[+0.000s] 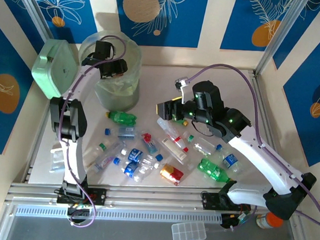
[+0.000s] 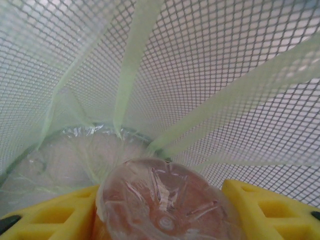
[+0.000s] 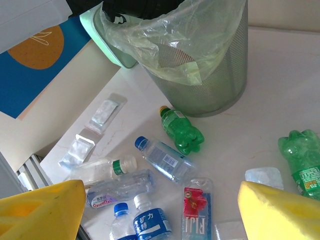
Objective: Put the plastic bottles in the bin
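Observation:
My left gripper hangs inside the mouth of the bin, a tall mesh bucket with a clear bag liner. In the left wrist view its yellow fingers are opening around a clear plastic bottle, base toward the camera, with the bin's mesh wall all around. Several plastic bottles lie on the table, among them a green one near the bin and another green one. My right gripper hovers open above them, nothing between its fingers; below it lie a green bottle and a blue-capped bottle.
A mint green square box stands left of the bin. Small clear bags lie at the table's left side. An orange-capped jar and a clear compartment case sit by the near edge. Metal frame posts border the table.

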